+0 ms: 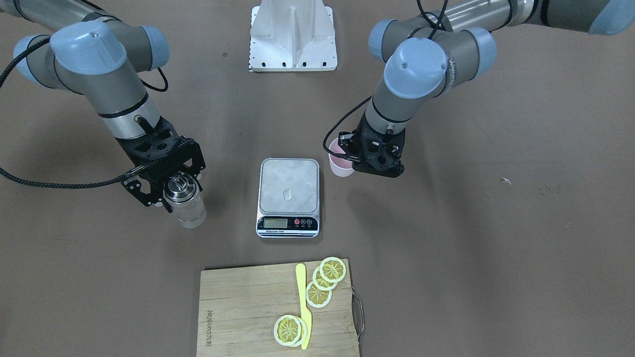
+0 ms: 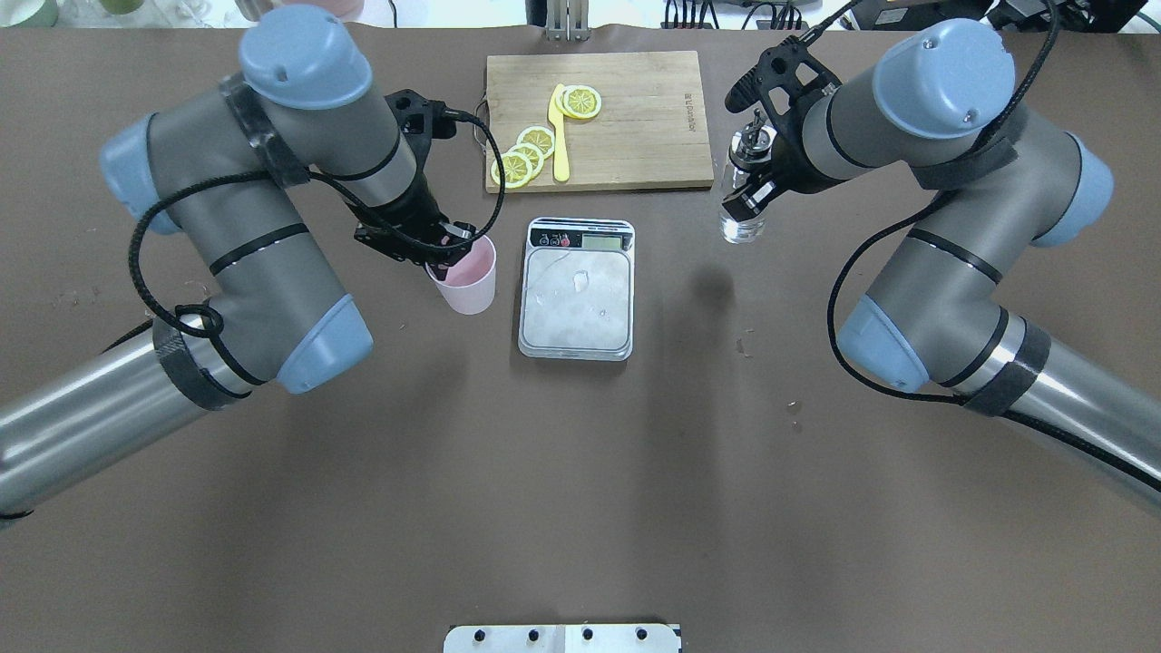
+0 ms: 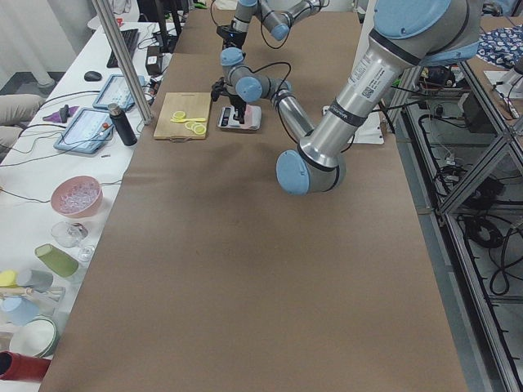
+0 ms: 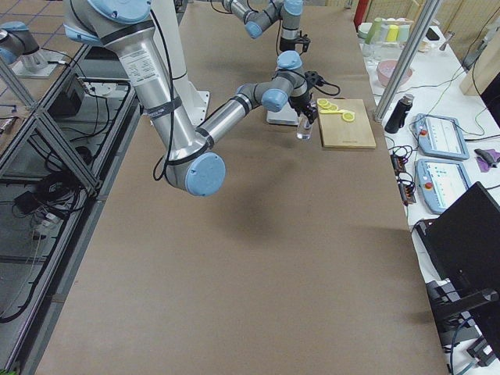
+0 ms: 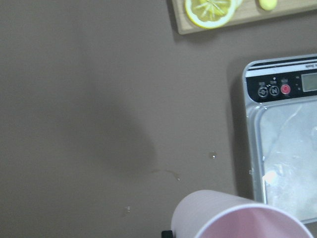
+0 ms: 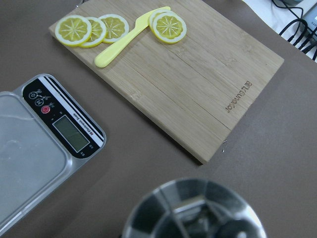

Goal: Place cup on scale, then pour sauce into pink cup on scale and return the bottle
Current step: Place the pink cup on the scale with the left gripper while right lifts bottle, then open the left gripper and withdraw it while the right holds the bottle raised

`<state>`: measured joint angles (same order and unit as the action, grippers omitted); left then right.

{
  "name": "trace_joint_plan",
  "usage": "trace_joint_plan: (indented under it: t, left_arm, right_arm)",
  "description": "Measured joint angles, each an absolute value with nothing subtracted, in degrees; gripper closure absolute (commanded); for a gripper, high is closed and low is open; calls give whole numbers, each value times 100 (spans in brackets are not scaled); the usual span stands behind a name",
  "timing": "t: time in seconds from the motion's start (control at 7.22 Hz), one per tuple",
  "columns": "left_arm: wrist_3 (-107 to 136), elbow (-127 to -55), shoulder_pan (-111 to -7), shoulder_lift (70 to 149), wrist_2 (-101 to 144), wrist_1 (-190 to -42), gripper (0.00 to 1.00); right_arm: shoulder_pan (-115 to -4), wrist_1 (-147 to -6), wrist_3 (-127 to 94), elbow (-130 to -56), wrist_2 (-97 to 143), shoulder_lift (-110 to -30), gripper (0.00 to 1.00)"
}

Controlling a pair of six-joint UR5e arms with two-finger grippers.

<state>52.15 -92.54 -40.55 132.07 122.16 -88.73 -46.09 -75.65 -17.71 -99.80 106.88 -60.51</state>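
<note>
- We see the left gripper (image 2: 443, 251) squeezed on the rim of the pink cup (image 2: 469, 277). One finger is inside the cup and one is outside.
- In the overhead view the cup is at 9 o'clock from the scale (image 2: 578, 313), just beside it and not touching it. The cup is not yet on the scale.
- The cup hangs above the table (image 2: 580, 508).
- We see the right gripper (image 2: 753, 181) clamped on the bottle (image 2: 742, 204), just under its shiny metal cap. The bottle is tilted a little.
- The bottle is at 2 o'clock from the scale, a little way off from it.
- The sauce (image 2: 738, 227) looks clear like water in the bottom of the glass.
- The scale's silver top has a few wet drops (image 2: 580, 282) on it. Its little screen points to 12 o'clock.
- At 12 o'clock from the scale lies a wooden board (image 2: 635, 127). On it we see lemon slices (image 2: 581, 102) and a yellow knife (image 2: 560, 145).
</note>
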Motion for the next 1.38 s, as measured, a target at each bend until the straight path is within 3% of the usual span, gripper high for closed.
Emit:
trace_joint_plan:
  t: [0.69, 1.38]
  left_arm:
    - [5772, -8072, -3695, 14209, 11937, -9496, 100]
    - [5726, -7452, -3696, 14389, 11828, -9981, 100]
  right_arm:
    - [-4512, -8370, -1561, -9967, 10251, -5580, 100]
    - [-4453, -8594, -1556, -9956, 10079, -5454, 100]
